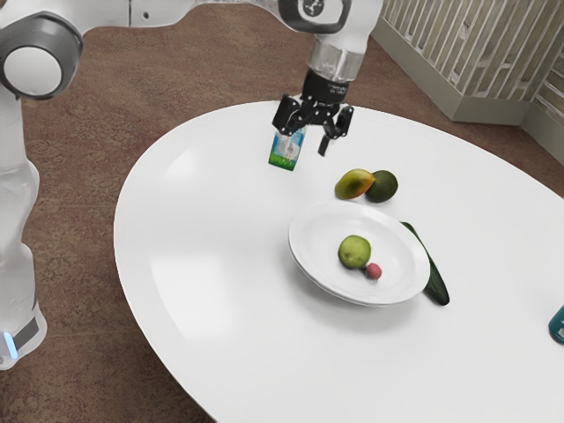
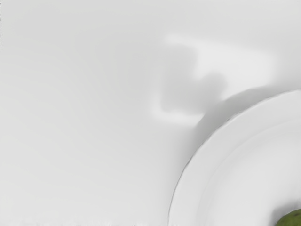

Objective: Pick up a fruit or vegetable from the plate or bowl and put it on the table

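High over the table's far part, the gripper (image 1: 305, 139) hangs open with nothing between its fingers. A white plate (image 1: 308, 256) stands on the table, nearer the exterior camera than the gripper. On it a round green fruit (image 1: 354, 252) lies beside a small red one (image 1: 374, 271). In the wrist view, part of the plate (image 2: 193, 188) and an edge of the green fruit (image 2: 290, 219) come into sight.
Behind the plate, a yellow-green mango (image 1: 353, 184) and a dark green avocado (image 1: 382, 187) lie on the white table (image 1: 203, 256). A cucumber (image 1: 434, 280) lies along the plate's side. A colorful carton (image 1: 285, 152) stands by the gripper; a teal object (image 1: 557, 326) is at the exterior view's right.
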Tool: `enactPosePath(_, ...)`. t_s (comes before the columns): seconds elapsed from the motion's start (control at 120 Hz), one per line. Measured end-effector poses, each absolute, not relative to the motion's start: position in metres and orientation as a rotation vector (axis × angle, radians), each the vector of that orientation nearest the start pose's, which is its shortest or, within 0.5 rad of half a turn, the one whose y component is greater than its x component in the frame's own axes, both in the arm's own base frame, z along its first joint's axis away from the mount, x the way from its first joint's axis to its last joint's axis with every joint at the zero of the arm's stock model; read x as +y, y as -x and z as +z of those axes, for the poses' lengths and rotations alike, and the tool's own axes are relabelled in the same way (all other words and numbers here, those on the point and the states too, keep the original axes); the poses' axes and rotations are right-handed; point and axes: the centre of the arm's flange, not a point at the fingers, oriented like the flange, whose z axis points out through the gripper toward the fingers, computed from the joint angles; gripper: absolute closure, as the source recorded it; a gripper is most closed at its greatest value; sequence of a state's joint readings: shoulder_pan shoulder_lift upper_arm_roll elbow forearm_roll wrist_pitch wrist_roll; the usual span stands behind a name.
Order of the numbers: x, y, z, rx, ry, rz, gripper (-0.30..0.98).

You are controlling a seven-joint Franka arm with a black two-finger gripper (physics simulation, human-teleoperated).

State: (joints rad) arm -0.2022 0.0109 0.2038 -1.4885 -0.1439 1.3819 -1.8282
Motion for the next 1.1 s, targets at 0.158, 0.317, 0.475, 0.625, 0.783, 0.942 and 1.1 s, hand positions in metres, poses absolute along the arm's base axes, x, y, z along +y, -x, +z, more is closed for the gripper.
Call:
enactPosePath(0.158,-0.023,-0.531,0.658,2.554,-1.777,-0.258,0.0)
enactPosePath(0.317,-0.062,-0.518,0.672,2.573,-1.759,-0.244,0.0)
enactPosePath(0.475,-0.135,-0.543,0.658,2.525,-1.889,-0.215,0.0)
enactPosePath(0.625,-0.093,-0.573,0.637,2.547,-1.863,-0.204,0.0)
enactPosePath(0.783,-0.114,-0.574,0.626,2.356,-2.083,-0.122,0.0)
enactPosePath(0.942,-0.09,-0.532,0.625,2.254,-2.167,-0.052,0.0)
enactPosePath(1.1,-0.089,-0.539,0.609,2.154,-2.256,-0.01,0.0)
